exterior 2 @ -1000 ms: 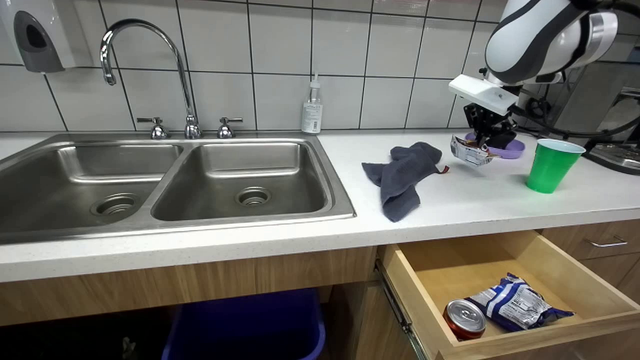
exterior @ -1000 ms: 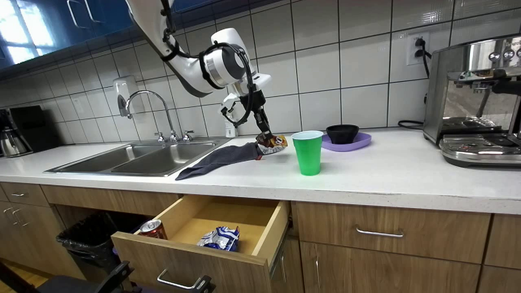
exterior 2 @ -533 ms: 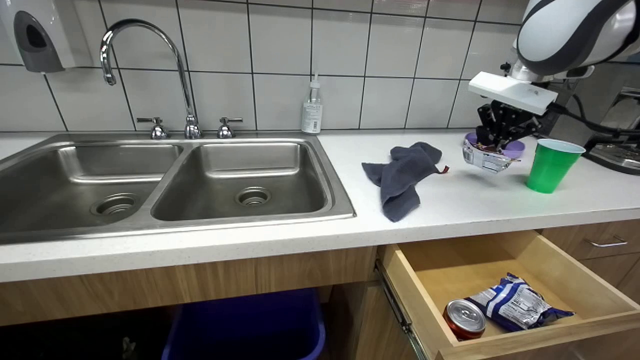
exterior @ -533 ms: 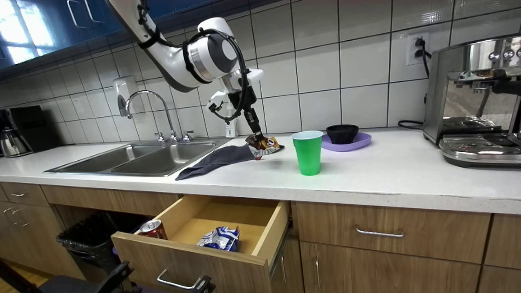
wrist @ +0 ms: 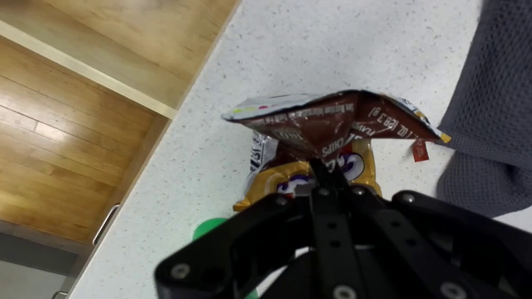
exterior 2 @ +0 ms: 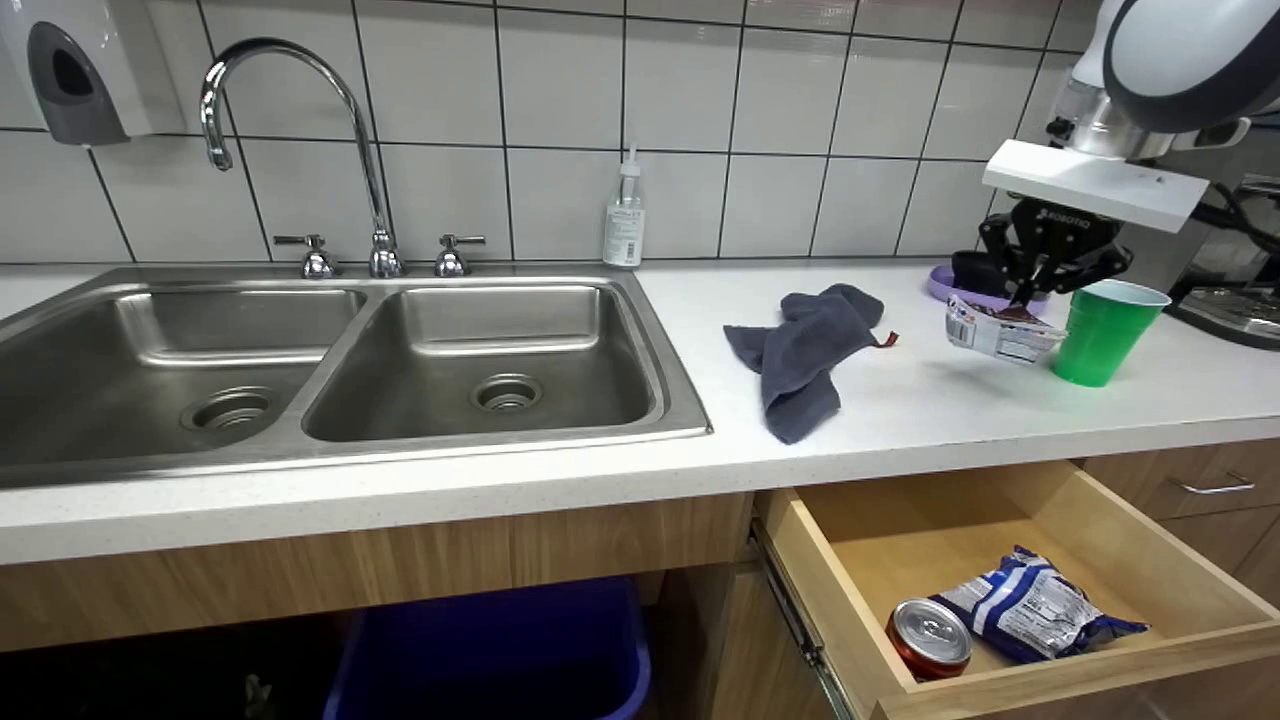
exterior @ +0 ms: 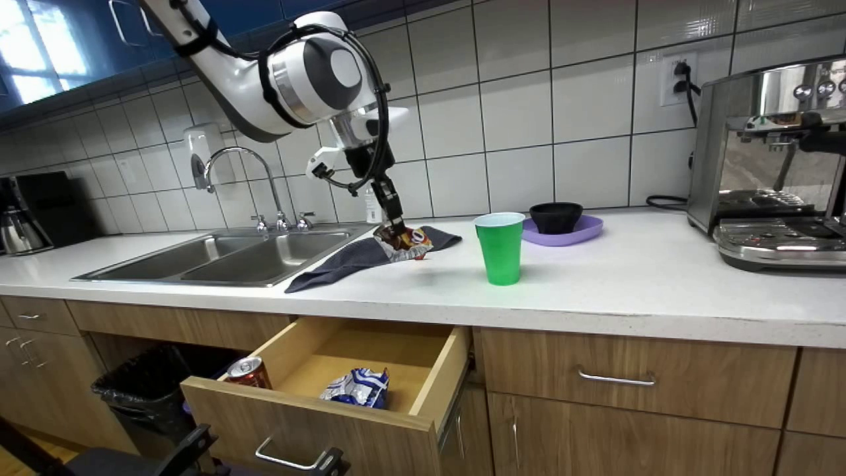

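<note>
My gripper (wrist: 326,166) is shut on the pinched top of a brown and yellow chip bag (wrist: 299,124), its silver back showing in an exterior view (exterior 2: 1005,338). The bag hangs just above the white counter. In an exterior view the gripper (exterior: 398,228) and bag (exterior: 411,244) appear in front of a dark grey cloth (exterior: 344,263), which also lies at the right of the wrist view (wrist: 507,83). A green cup (exterior: 500,251) stands upright nearby. In an exterior view the bag's right end overlaps the cup (exterior 2: 1110,335). The cup is mostly hidden in the wrist view.
An open drawer (exterior 2: 1010,500) below the counter holds a soda can (exterior 2: 930,635) and a blue chip bag (exterior 2: 1050,605). A double sink (exterior 2: 510,370) lies beside the cloth. A black bowl (exterior: 556,217) sits on a purple plate (exterior: 581,231). An espresso machine (exterior: 780,165) stands beyond.
The arm has carried the chip bag leftward in one exterior view and rightward in the other, a little lower in both pictures. The grip stays shut; cup, cloth and drawer have not moved.
</note>
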